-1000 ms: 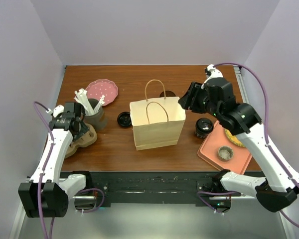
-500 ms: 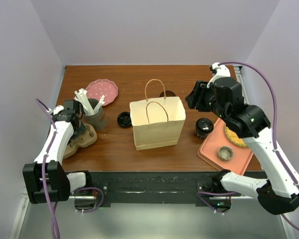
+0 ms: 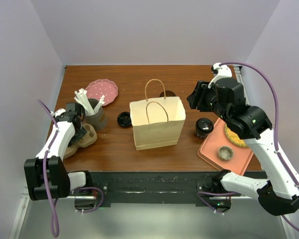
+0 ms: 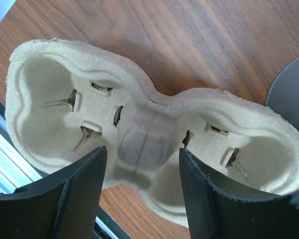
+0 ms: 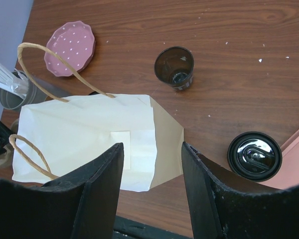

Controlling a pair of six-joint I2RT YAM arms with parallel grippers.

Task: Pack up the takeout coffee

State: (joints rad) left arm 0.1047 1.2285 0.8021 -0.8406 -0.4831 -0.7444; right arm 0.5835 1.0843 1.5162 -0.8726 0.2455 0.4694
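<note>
The takeout coffee (image 3: 203,127), a short dark cup with a round black lid, stands on the table between the paper bag (image 3: 157,124) and the salmon tray (image 3: 212,152). It also shows in the right wrist view (image 5: 254,155). My right gripper (image 3: 193,97) is open and empty, high over the bag's right edge (image 5: 152,147), up and left of the coffee. The bag (image 5: 89,139) stands upright with its mouth open. My left gripper (image 3: 80,132) is open, its fingers astride the middle of a cardboard cup carrier (image 4: 144,144), touching nothing I can see.
A loose flat black lid (image 3: 124,119) lies left of the bag. An open dark cup (image 5: 174,67) stands behind the bag. A grey cup of white utensils (image 3: 92,113) and a pink plate (image 3: 101,90) are at the back left. The tray holds a small bowl (image 3: 225,153).
The left arm has folded in, with its gripper lower over the cup carrier. The right gripper has drifted slightly right and back above the bag. The coffee has not moved.
</note>
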